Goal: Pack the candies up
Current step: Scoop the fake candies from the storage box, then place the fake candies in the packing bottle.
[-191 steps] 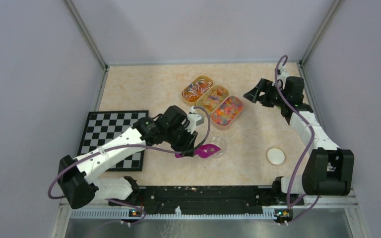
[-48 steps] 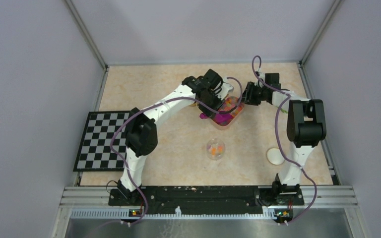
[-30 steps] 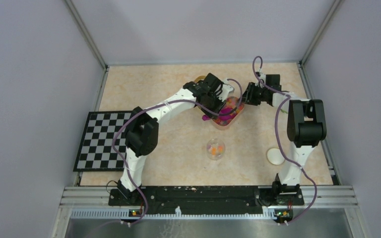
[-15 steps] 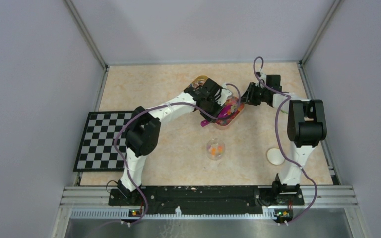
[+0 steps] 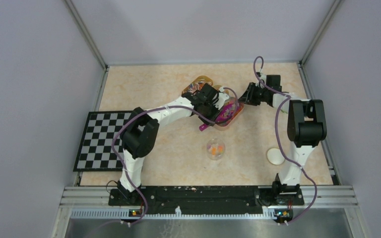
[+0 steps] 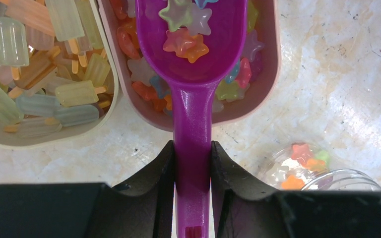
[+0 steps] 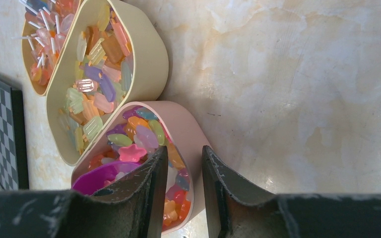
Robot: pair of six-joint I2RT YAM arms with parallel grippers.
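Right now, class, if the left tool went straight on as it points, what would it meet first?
Likely the pink tray's near rim; the left tool's purple scoop overhangs it. Height unclear.

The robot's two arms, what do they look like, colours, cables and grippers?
Both the left arm and the right arm have white links between chunky black joint housings. A thin purple cable loops loosely along each. The left gripper and the right gripper each have two matte black fingers with curved, slightly scuffed inner edges. No markings are visible.
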